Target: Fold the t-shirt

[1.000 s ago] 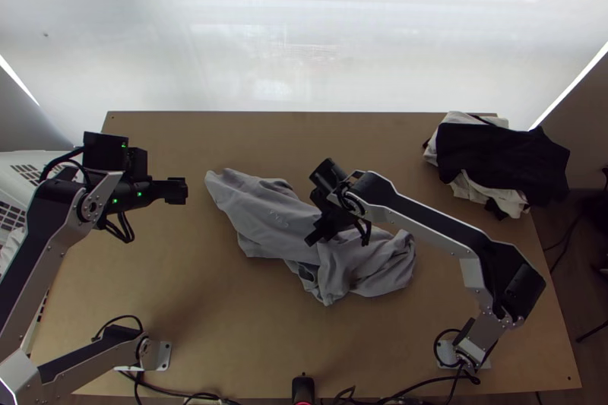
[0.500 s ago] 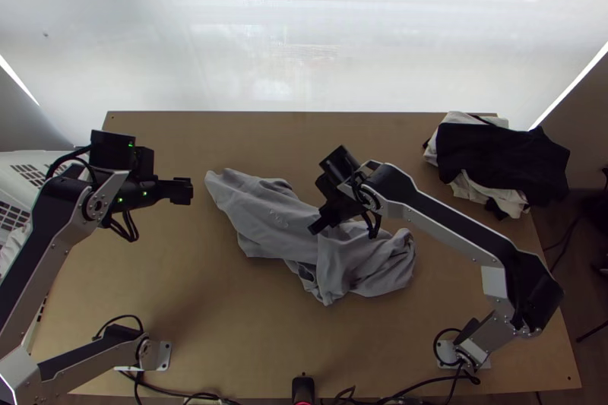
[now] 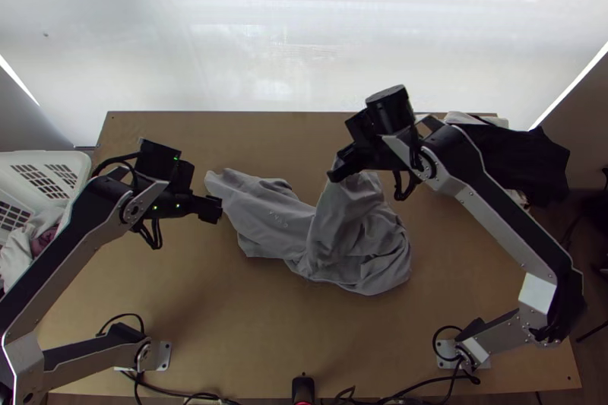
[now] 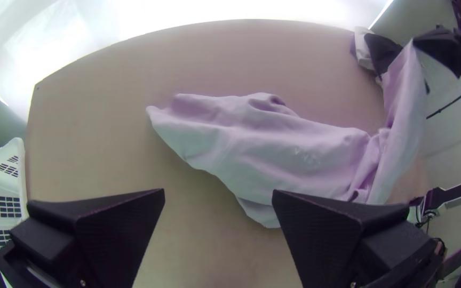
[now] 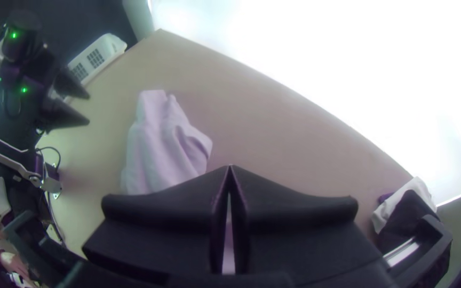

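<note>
The grey t-shirt [image 3: 270, 215] lies bunched across the middle of the table, its right part drawn up towards my right gripper [image 3: 342, 167]. That gripper is shut on a piece of the shirt; in the right wrist view my right gripper [image 5: 230, 169] has its tips together, with the shirt [image 5: 158, 144] lying beyond. My left gripper [image 3: 215, 209] is above the table by the shirt's left end. In the left wrist view my left gripper [image 4: 218, 194] stands open with nothing between its fingers, and the shirt [image 4: 262, 144] slopes up to the other gripper.
A pile of dark and white clothes [image 3: 524, 162] lies at the table's back right corner, partly behind the right arm. A white laundry basket [image 3: 45, 169] with cloth in it stands off the left edge. Bare table [image 3: 251, 329] stretches along the front.
My right gripper has gone up the picture and slightly right, lifting the shirt's right part with it. My left gripper has shifted right, towards the shirt's left end.
</note>
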Robot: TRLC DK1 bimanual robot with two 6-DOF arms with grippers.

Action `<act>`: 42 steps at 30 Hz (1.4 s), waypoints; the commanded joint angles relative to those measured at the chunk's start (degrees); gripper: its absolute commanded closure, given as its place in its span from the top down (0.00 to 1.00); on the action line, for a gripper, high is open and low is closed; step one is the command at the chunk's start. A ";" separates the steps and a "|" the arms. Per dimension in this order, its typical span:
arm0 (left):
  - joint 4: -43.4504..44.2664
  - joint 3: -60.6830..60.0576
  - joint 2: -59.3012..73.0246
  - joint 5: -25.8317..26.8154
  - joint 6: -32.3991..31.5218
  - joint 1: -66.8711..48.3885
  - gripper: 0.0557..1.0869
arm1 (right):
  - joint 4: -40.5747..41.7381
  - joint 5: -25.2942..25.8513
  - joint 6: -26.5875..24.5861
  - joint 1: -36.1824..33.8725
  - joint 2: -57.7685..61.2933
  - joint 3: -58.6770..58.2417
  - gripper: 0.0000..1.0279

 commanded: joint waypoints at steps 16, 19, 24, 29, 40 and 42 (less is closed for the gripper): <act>5.63 -2.91 9.91 -10.55 13.35 -17.86 0.95 | 0.16 0.41 -2.12 -18.84 -0.92 11.00 0.03; 8.62 -4.22 10.96 -11.96 14.58 -18.65 0.95 | 0.25 0.41 -2.21 -19.90 -0.92 10.92 0.03; 13.63 -7.21 13.07 -13.45 16.60 -20.23 0.95 | 0.25 0.32 -2.12 -20.78 -0.92 10.74 0.03; 16.44 -7.04 16.24 -13.98 17.04 -21.81 0.95 | 0.16 0.32 -2.03 -20.78 -1.01 10.21 0.03; 6.24 -0.27 21.25 -13.10 13.70 -27.70 0.95 | 0.16 0.41 -1.77 -20.87 -0.92 9.42 0.03; 4.31 0.08 22.04 -12.39 12.56 -28.23 0.95 | 0.16 0.41 -1.77 -20.95 -1.01 9.16 0.03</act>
